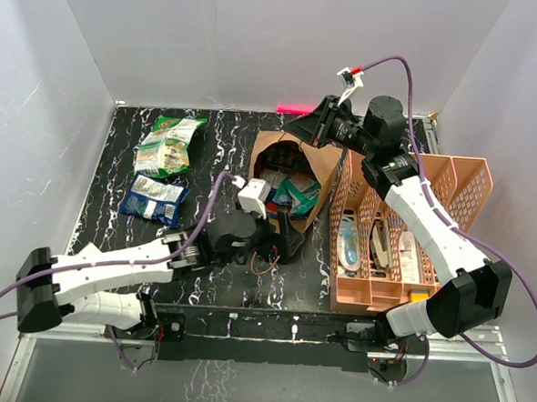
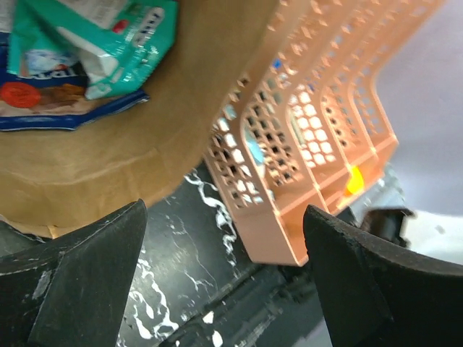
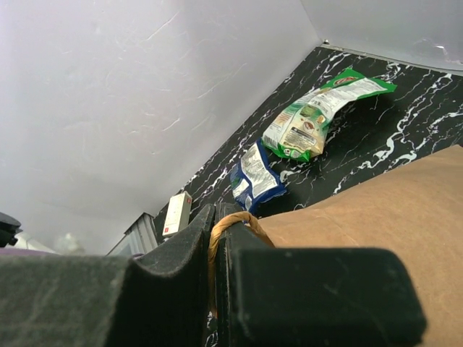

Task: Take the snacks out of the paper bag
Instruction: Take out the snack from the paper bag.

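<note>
Centre of the black marbled table [image 1: 217, 152]: the paper bag [image 1: 268, 152], mouth gaping open, right side pressed up against the salmon-pink organiser [image 1: 475, 177] by the right edge. At the bag's far rim, a tight pinch from the right gripper [image 1: 314, 122], jaws closed flat on the brown handle loop [image 3: 230, 220], so a firm hold on the paper bag, plain in the wrist view. Down at the bag's near side, the left gripper [image 1: 277, 247], fingers [image 2: 87, 275] spread wide and holding nothing, only bag wall, table and organiser showing in the gap. Inside the bag, a teal packet [image 1: 298, 195] lying over a blue packet with a red spot [image 2: 43, 97]. Already out, toward the far left corner of the table: a green-white packet [image 1: 169, 145] and, just nearer than it, a blue-and-white packet [image 1: 155, 199]. Both flat on the table, well apart from the bag.
</note>
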### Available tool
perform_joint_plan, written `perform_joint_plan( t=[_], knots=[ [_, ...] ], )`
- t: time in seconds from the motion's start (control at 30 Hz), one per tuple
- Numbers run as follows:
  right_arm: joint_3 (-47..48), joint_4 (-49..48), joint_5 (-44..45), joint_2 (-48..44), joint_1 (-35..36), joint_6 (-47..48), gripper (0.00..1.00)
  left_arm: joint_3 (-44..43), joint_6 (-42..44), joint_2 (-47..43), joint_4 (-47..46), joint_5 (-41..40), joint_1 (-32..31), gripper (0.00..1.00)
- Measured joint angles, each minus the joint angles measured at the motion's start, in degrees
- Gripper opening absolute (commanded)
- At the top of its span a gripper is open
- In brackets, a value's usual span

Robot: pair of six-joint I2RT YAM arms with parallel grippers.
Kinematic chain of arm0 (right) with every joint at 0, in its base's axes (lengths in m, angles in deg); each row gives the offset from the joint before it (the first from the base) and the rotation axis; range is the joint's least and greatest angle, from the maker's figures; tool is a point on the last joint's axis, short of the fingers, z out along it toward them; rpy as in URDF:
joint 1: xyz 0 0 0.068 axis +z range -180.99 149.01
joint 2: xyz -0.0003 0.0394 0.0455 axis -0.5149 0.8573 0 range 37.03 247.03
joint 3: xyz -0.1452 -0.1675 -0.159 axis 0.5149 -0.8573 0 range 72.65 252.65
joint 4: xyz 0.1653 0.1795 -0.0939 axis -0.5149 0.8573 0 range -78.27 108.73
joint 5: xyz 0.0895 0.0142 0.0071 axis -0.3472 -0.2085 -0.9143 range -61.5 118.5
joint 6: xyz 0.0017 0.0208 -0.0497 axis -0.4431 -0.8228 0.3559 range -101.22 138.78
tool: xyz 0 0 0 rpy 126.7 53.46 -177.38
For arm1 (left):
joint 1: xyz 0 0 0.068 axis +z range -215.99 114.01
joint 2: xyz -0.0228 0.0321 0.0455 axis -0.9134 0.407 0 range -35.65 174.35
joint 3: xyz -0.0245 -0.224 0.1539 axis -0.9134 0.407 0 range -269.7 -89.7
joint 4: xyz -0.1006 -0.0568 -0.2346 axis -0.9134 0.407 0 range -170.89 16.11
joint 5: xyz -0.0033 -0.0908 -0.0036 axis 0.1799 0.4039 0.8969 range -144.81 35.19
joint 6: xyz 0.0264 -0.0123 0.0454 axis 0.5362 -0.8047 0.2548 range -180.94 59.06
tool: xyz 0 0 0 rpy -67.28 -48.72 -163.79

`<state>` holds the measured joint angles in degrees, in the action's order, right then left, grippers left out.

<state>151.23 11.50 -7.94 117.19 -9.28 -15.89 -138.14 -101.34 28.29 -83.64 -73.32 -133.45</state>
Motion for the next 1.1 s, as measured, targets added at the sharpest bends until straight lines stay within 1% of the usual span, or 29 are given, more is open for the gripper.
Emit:
perform_joint_plan(
  t=[0.1, 0.27, 0.33, 0.47, 0.57, 0.63, 0.7, 0.73, 0.87, 0.97, 1.1],
  knots=[
    [0.0, 0.5, 1.0, -0.1, 0.0, 0.1, 0.08, -3.7, -3.7, 6.3, 2.4, -6.5, -0.1, 0.71],
    [0.0, 1.4, 2.3, -1.3, 0.0, 0.1, 0.08, -11.1, -14.0, 15.5, 8.5, -19.1, -0.2, 0.65],
    [0.0, 1.5, 2.3, -1.4, 0.0, -0.1, 0.08, -13.4, -17.9, 18.7, 9.6, -22.9, -0.2, 0.58],
    [0.0, 1.7, 2.3, -1.4, 0.0, -1.0, 0.08, -16.3, -23.9, 24.1, 10.7, -27.2, -0.2, 0.5],
    [0.0, 1.7, 2.3, -1.4, 0.0, -1.7, 0.08, -18.0, -27.5, 27.6, 10.9, -28.0, 0.7, 0.44],
    [0.0, 1.7, 2.3, -1.5, 0.0, -1.9, 0.08, -18.5, -29.1, 29.4, 10.5, -26.8, 2.0, 0.44],
    [0.0, 1.7, 2.3, -1.5, 0.0, -2.2, 0.08, -18.9, -29.7, 31.0, 9.5, -25.5, 3.7, 0.52],
    [0.0, 1.7, 2.3, -1.5, 0.0, -2.3, 0.08, -19.3, -29.8, 32.0, 9.2, -25.0, 4.6, 0.54],
    [0.0, 1.9, 2.2, -1.7, 0.0, -3.0, 0.08, -21.8, -29.6, 35.8, 7.5, -25.2, 7.0, 0.53],
    [0.0, 1.9, 2.1, -1.7, 0.0, -3.3, 0.08, -22.5, -27.4, 38.1, 4.3, -26.6, 7.1, 0.51],
    [0.5, 2.9, 1.7, -1.7, 0.0, -3.6, 0.08, -23.0, -25.0, 41.8, 0.2, -27.5, 7.4, 0.52]
  ],
)
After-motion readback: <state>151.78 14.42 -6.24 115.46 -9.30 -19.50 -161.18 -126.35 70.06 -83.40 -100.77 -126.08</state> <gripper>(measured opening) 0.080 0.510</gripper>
